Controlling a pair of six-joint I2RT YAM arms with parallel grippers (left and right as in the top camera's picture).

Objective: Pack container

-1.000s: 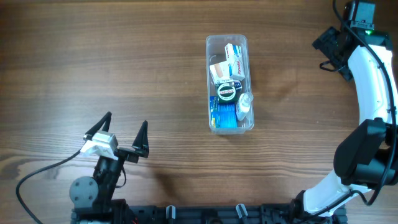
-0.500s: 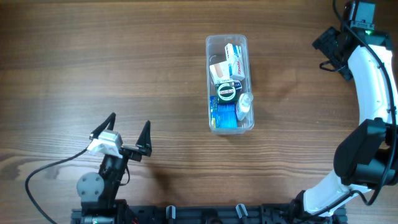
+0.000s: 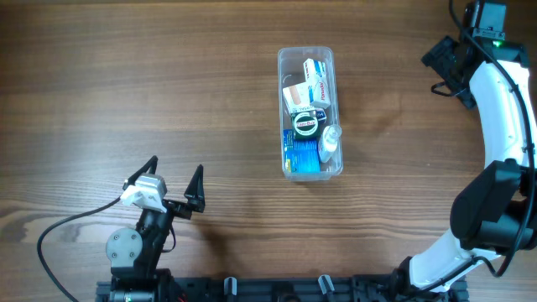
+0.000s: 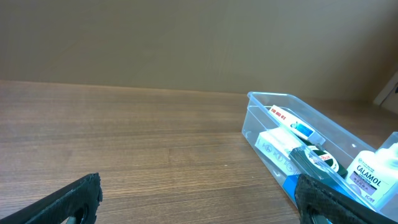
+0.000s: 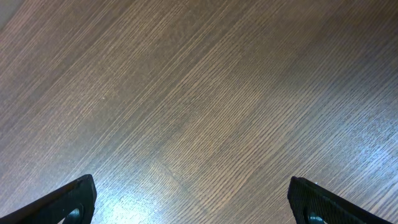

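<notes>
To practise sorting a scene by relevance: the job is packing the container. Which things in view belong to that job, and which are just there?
Belongs to the job: clear container; inside it, white bottle, round tin, blue packet, printed box.
Just there: wooden table; black cable beside the left arm.

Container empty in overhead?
No, the container holds a white bottle, a round tin and a blue packet.
</notes>
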